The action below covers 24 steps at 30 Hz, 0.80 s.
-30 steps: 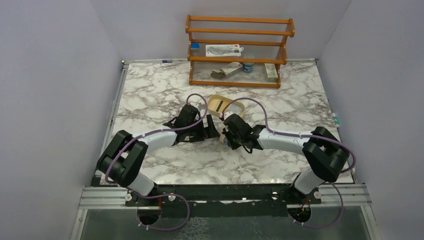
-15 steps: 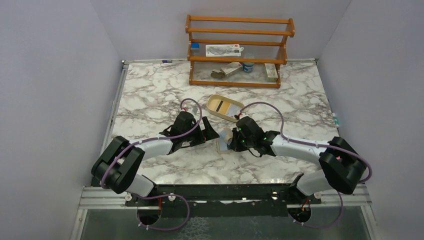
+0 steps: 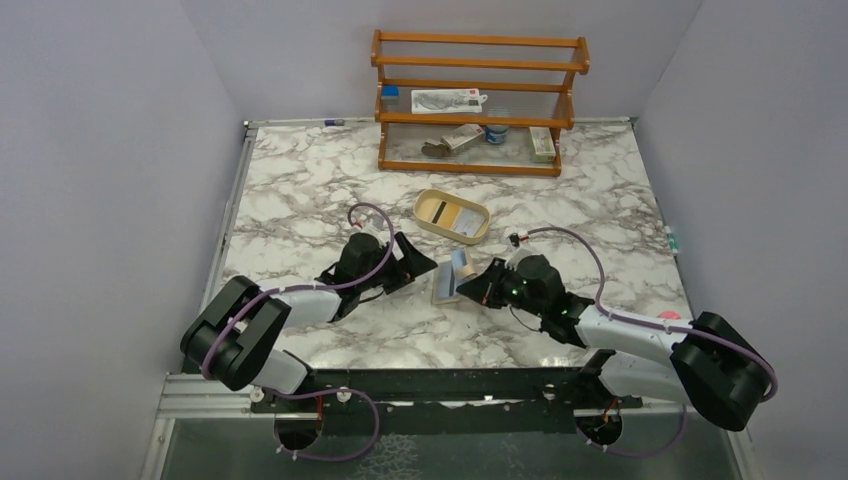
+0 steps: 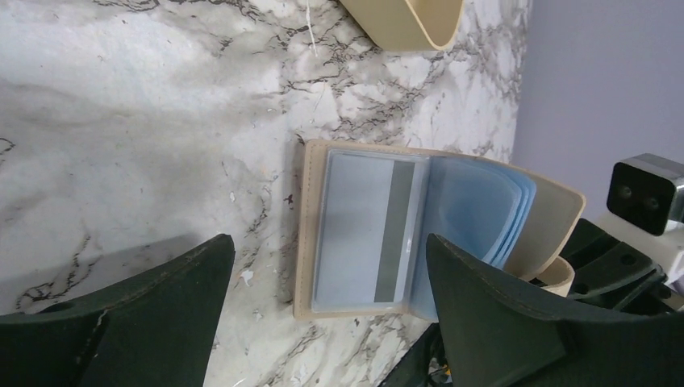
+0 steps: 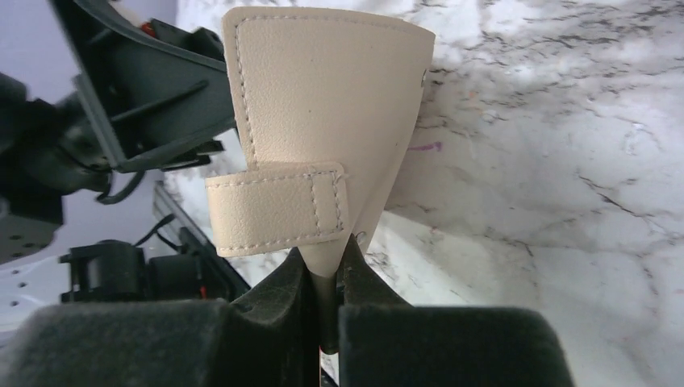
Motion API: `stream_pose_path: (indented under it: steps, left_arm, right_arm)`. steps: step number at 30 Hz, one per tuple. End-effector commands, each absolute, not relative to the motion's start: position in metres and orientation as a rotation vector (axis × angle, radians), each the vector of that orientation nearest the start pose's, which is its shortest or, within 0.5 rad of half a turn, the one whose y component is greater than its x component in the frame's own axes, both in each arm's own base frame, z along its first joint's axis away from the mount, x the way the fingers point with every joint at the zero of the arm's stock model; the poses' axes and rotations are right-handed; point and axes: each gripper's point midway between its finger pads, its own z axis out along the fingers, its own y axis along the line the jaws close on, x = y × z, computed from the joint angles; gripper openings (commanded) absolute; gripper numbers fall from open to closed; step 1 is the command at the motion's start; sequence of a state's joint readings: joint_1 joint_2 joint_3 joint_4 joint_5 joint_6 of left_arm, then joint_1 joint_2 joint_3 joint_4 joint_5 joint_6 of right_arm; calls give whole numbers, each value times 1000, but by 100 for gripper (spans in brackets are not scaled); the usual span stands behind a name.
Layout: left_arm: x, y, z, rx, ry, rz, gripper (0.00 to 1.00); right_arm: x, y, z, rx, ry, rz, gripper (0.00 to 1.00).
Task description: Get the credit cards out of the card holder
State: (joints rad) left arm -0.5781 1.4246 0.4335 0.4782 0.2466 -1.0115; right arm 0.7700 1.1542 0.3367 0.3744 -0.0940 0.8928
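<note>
The tan card holder lies open on the marble between both arms. One half rests flat, and a whitish-grey credit card with a dark band sits in its clear sleeve. Light blue sleeves fan up from the fold. My right gripper is shut on the edge of the raised tan flap, just below its strap, and holds it upright. My left gripper stands open just left of the flat half, touching nothing.
An oval tan tray with two flat card-like pieces in it stands just behind the holder. A wooden shelf rack with small items stands at the back. Purple walls close in both sides.
The right arm swung out to the right as its gripper rose, and the flap it grips now stands up so the holder lies open. The left gripper turned a little.
</note>
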Motion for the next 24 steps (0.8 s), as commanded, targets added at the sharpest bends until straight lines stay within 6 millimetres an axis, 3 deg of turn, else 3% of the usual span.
stream_pose_path:
  steps: [1, 9, 16, 22, 24]
  left_arm:
    - [261, -275, 95, -368, 2154, -1350, 88]
    - [253, -274, 96, -436, 2127, -1434, 89]
    - [249, -277, 135, -464, 1921, -1648, 89]
    - [239, -278, 179, -452, 1653, -1946, 88]
    - [238, -284, 175, -455, 1664, -2014, 81]
  right_arm:
    - [209, 288, 154, 49, 1939, 1373, 1]
    - [200, 281, 201, 18, 1704, 1523, 1]
    - [199, 284, 205, 6, 1691, 1555, 1]
    - [197, 286, 203, -2, 1696, 1572, 1]
    - [197, 286, 202, 2, 1696, 1573, 0]
